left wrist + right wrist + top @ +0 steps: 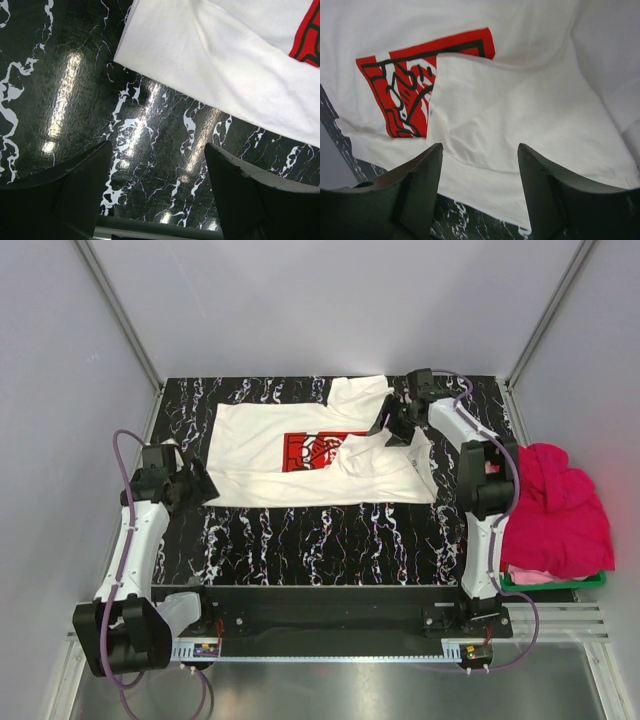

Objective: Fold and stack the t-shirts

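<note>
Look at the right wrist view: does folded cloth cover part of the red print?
Yes, a folded flap of the white t-shirt overlaps the right side of the red print.

I work in a lab test cell: plain grey panels on aluminium posts wall the marbled tabletop beneath my jaws

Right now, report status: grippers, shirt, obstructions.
Left gripper open, empty, over table beside white t-shirt. Right gripper open, empty, above it. Shirt spread flat, one side folded over red print. Pink shirts heaped in green basket; nothing obstructing.
</note>
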Robot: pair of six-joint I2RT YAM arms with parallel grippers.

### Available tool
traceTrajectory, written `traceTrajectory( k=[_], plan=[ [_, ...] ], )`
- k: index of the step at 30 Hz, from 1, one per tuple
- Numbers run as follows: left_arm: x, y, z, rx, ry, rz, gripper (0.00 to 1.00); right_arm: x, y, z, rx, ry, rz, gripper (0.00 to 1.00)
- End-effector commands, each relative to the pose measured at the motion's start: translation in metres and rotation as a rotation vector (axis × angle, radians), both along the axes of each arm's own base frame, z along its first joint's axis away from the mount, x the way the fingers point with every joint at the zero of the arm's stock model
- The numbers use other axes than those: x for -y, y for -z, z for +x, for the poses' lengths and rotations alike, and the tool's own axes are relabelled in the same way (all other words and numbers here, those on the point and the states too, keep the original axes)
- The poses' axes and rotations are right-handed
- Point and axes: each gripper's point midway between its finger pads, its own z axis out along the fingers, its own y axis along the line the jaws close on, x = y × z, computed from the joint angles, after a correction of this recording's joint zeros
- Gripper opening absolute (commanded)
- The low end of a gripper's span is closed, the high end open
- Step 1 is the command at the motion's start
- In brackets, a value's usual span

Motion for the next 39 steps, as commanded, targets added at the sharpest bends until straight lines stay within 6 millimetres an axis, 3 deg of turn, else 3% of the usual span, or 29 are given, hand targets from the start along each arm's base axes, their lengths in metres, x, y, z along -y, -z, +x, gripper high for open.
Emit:
traceTrajectory(
  k=[1,5,6,10,15,22,29,39],
  plan=[
    [0.003,-0.007,0.008,0.060,0.008,-0.017,0.81,-0.026,-0.018,0.029,0.081,-0.050,0.003,0.68],
    [0.005,-0.004,0.010,0.055,0.020,-0.028,0.80,-0.035,-0.009,0.046,0.069,-0.071,-0.078,0.67],
    [0.006,-0.005,0.011,0.060,0.025,-0.031,0.80,-0.039,-0.009,0.058,0.089,-0.074,-0.098,0.66],
    [0.008,-0.004,0.012,0.063,0.034,-0.039,0.80,-0.045,0.005,0.068,0.096,-0.090,-0.251,0.64],
    [0.010,-0.001,0.013,0.057,0.048,-0.051,0.80,-0.054,0.028,0.065,0.089,-0.104,-0.389,0.61],
    [0.016,0.002,0.015,0.051,0.072,-0.079,0.80,-0.070,0.040,0.064,0.120,-0.131,-0.465,0.58],
    [0.020,0.001,0.016,0.058,0.088,-0.095,0.80,-0.070,0.054,0.069,0.123,-0.118,-0.512,0.56],
    [0.024,0.002,0.016,0.060,0.102,-0.112,0.80,-0.073,0.079,0.062,0.099,-0.154,-0.571,0.31]
  ],
)
